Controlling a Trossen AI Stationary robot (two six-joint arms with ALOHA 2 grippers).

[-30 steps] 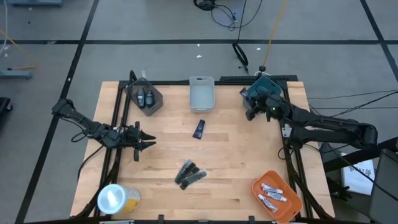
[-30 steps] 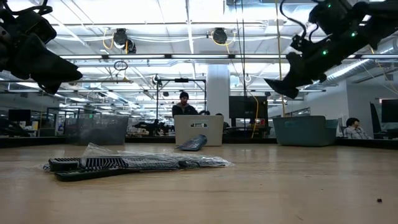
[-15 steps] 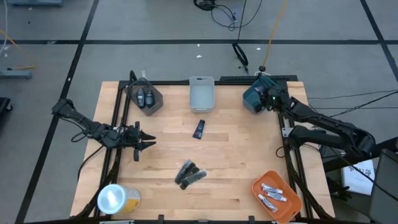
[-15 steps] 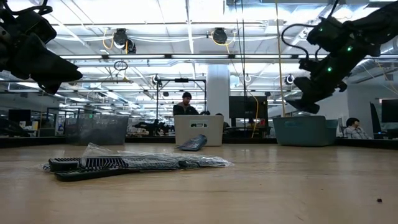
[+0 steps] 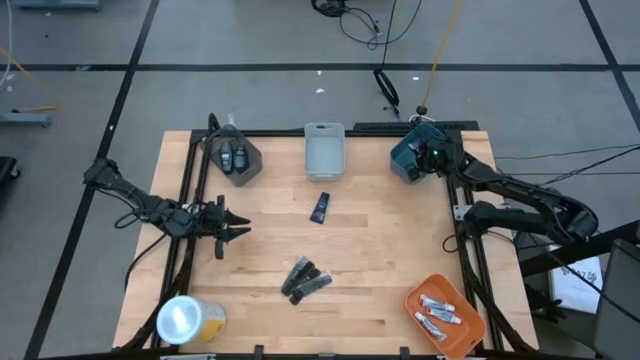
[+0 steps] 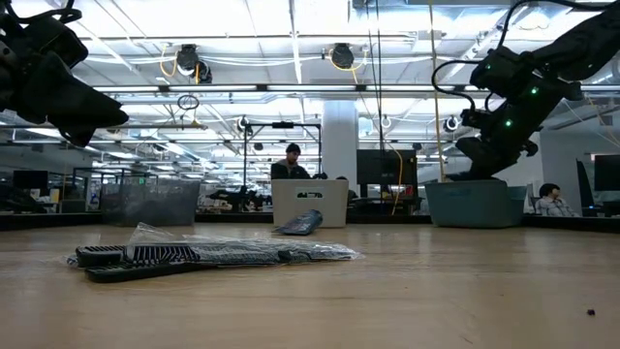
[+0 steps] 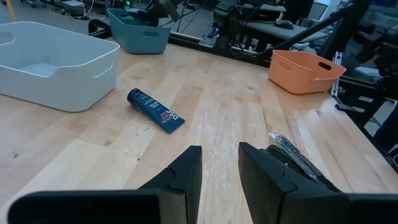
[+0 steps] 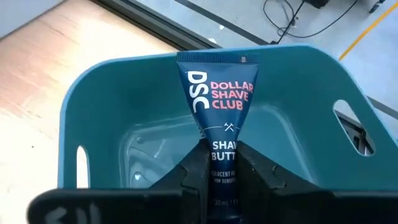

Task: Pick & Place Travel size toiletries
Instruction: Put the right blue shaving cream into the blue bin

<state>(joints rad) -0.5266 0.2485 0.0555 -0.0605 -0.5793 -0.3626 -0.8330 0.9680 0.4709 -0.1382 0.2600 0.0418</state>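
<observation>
The right claw [image 5: 428,157] hangs over the teal bin [image 5: 408,158] at the far right corner of the table, its fingers pinching a dark blue tube [image 8: 219,118] by the lower end. The tube points out ahead of the claw, over the bin's open inside, and its label reads "Dollar Shave Club". From table height the same claw [image 6: 481,167] sits just above the bin's rim [image 6: 473,202]. The left claw [image 5: 232,225] waits above the left side of the table, its fingers [image 7: 184,177] spread apart with nothing between them. Ahead of it, out on the bare wood, lies a second dark blue tube [image 5: 320,208], and just past that stands a white bin [image 5: 324,152]. Off to that claw's side, nearer the front edge, lies a bundle of black sticks in clear wrap [image 5: 305,278]. A grey bin [image 5: 235,159] with two dark oval pieces sits near the far left corner, behind the left claw. An orange bin [image 5: 444,312] near the front right corner holds several silvery-white tubes [image 5: 437,309]. A yellow roll [image 5: 188,319] with a white top stands at the front left corner.
</observation>
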